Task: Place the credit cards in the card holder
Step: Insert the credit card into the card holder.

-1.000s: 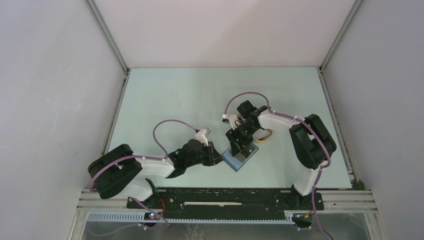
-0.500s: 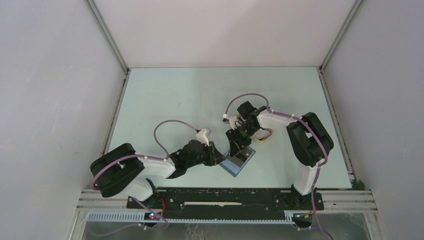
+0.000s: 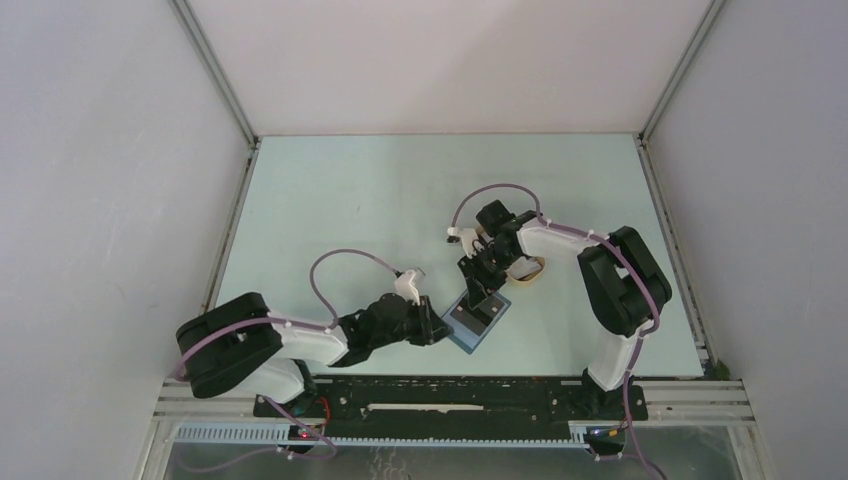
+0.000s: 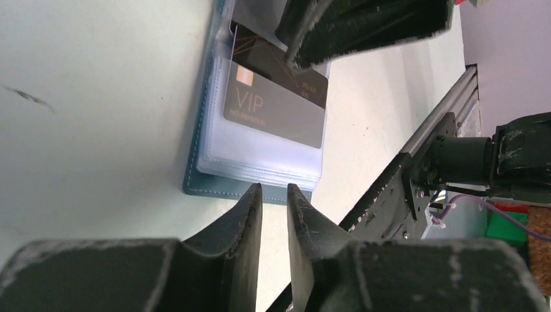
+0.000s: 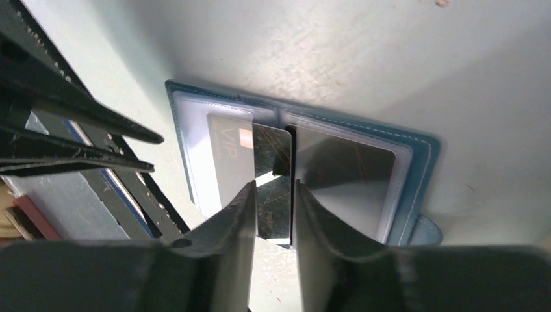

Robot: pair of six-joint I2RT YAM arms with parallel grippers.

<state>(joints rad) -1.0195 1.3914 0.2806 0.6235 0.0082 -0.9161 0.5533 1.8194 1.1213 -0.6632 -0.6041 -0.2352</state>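
The teal-blue card holder (image 3: 468, 335) lies open on the table near the front edge. A grey VIP card (image 5: 227, 162) sits in its left pocket and a dark card (image 5: 344, 170) in its right pocket. My right gripper (image 5: 273, 188) stands over the holder (image 5: 416, 169), closing over the dark half of the VIP card (image 5: 273, 170) whose far end is at the holder's middle fold. My left gripper (image 4: 274, 188) has its jaws almost together with nothing between them, tips at the holder's teal edge (image 4: 201, 188). In the top view, the left gripper (image 3: 443, 325) is left of the holder and the right gripper (image 3: 483, 295) above it.
A beige oval tray (image 3: 530, 272) lies just right of the right gripper. The black rail of the arm bases (image 3: 450, 405) runs close in front of the holder's near side and shows in the left wrist view (image 4: 416, 169).
My left gripper has moved nearer the front edge, up to the holder's left edge. My right gripper has stayed over the holder.
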